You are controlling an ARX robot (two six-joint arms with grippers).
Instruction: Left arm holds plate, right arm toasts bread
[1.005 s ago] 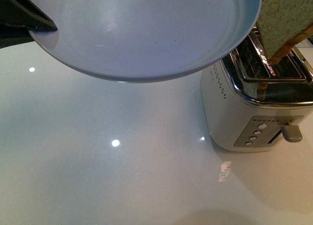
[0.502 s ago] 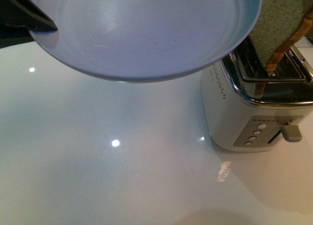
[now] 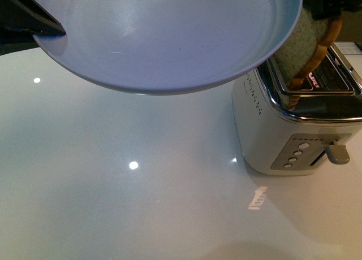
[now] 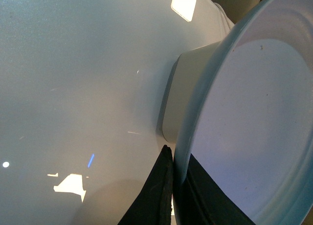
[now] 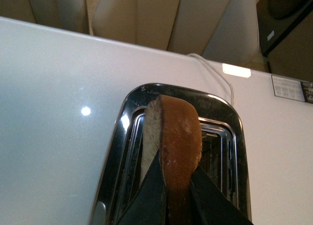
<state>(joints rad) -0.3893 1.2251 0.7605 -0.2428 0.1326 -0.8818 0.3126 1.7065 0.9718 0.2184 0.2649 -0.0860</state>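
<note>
Since a second ago the bread (image 3: 304, 51) has sunk lower and tipped over, so that its bottom edge now sits inside the toaster (image 3: 283, 135); the plate (image 3: 169, 39) has not shifted. At the far left the left gripper (image 4: 177, 186) pinches the plate's rim between its two black fingers (image 4: 159, 200), holding it tilted in the air above the white table (image 3: 113, 186). The plate's right edge overlaps the bread in the front view. The slice leans in the slot on the plate's side, most of it above the chrome top. The second slot is bare. The right gripper (image 5: 173, 173) clamps the slice by its brown crust, one finger on each face. A grey lever (image 3: 337, 152) sticks out of the toaster's front panel.
</note>
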